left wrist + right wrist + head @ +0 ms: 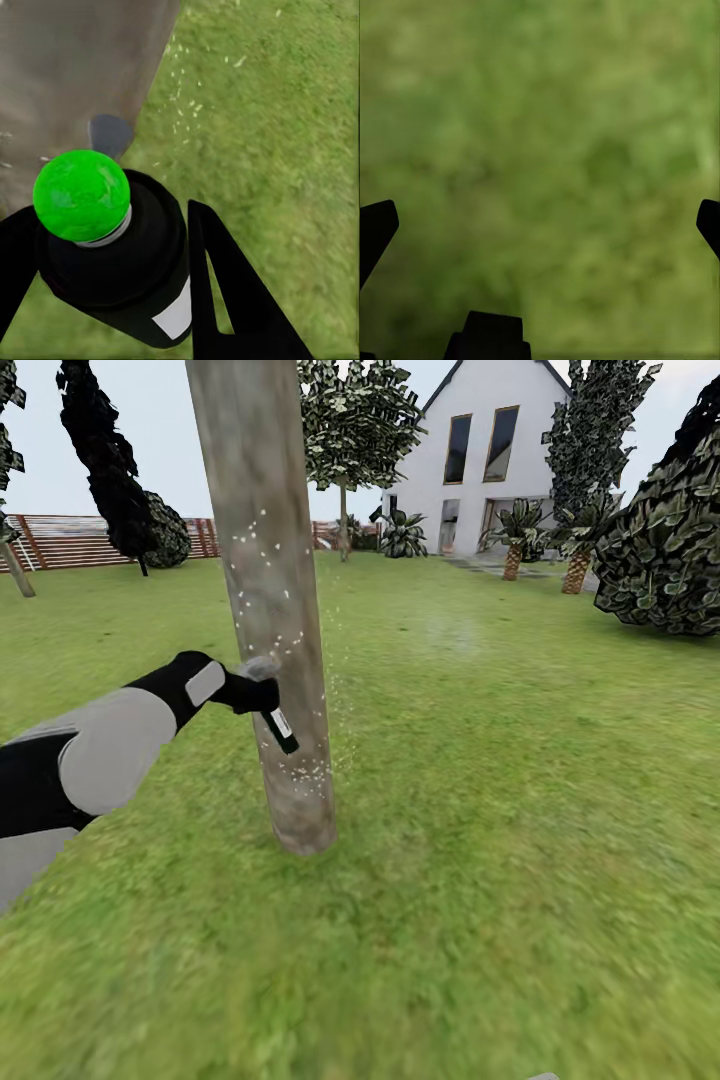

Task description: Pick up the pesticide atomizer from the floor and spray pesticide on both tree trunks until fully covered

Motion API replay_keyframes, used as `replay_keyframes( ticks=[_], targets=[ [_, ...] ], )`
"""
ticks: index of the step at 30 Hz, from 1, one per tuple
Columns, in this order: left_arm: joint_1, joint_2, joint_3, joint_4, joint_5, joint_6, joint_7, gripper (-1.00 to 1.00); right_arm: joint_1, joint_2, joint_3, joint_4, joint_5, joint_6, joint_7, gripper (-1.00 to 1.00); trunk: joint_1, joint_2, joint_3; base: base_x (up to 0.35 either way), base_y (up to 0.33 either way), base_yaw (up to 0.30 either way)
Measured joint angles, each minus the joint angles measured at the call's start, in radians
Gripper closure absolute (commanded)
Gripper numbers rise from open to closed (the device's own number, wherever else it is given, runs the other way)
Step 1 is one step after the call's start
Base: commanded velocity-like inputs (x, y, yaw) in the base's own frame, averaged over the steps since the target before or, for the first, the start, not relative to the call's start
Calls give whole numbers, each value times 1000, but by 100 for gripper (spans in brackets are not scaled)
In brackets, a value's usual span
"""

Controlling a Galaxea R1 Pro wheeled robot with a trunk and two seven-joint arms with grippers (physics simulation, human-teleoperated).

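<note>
- The left end effector [258,695] pinches the pesticide atomizer [278,726], held tilted against the near tree trunk [265,600], well above the grass [480,840].
- White pesticide specks [262,565] dot the trunk and drift beside it.
- The right end effector [540,232] hangs spread wide over blurred grass.

Left arm [110,745]: bulky light grey shells, black joints between segments.
Wrist: black casing, small pale grey rounded panel.
Left gripper fingers [232,300]: matte black, flat, tapering, triangular cut-out.
Right gripper fingers [376,229]: black, blunt-tipped, above black base block.
</note>
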Motion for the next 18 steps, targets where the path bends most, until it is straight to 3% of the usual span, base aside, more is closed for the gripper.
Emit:
replay_keyframes(
  ticks=[3, 9, 11, 13, 16, 18],
  targets=[
    [26, -37, 1, 2, 0, -4, -1, 100, 0, 0, 0, 0, 0, 0, 0, -100, 0, 0, 0, 0, 0, 0],
    [85, -51, -2, 3, -1, -10, -1, 100, 0, 0, 0, 0, 0, 0, 0, -100, 0, 0, 0, 0, 0, 0],
    [98, -61, -1, 2, 0, -60, -1, 100, 0, 0, 0, 0, 0, 0, 0, -100, 0, 0, 0, 0, 0, 0],
    [103, -86, -51, 1, -52, -114, 0, 100, 0, 0, 0, 0, 0, 0, 0, -100, 0, 0, 0, 0, 0, 0],
    [105, -137, -77, 2, -140, -132, 3, 100, 0, 0, 0, 0, 0, 0, 0, -100, 0, 0, 0, 0, 0, 0],
    [122, -147, -87, 2, -184, -135, 5, 100, 0, 0, 0, 0, 0, 0, 0, -100, 0, 0, 0, 0, 0, 0]
  ],
)
